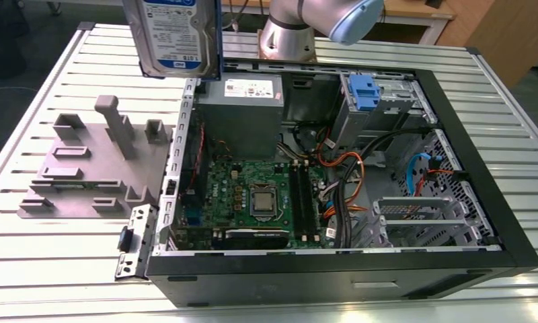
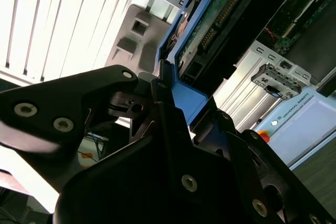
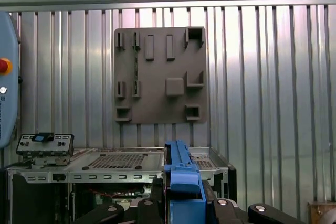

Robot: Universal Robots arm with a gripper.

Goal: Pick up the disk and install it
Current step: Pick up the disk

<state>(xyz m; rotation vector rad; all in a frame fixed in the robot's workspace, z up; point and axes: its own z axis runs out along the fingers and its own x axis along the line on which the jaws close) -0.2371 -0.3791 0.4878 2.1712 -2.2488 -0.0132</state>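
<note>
Gripper [image 2: 169, 95] is clamped on the disk [image 1: 175, 33]. Disk hangs upright over the table [image 1: 62, 269], beside the case's [image 1: 341, 272] corner.

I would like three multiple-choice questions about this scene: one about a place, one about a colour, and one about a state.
1. Where is the disk?
A. inside the computer case
B. flat on the table
C. held in the air

2. What colour is the disk's side frame?
A. blue
B. red
C. yellow

3. The computer case is:
A. closed
B. open
C. upside down

Answers:
1 C, the gripper clamps it clear of the table.
2 A, blue plastic shows in both wrist views.
3 B, the motherboard lies exposed.
</note>
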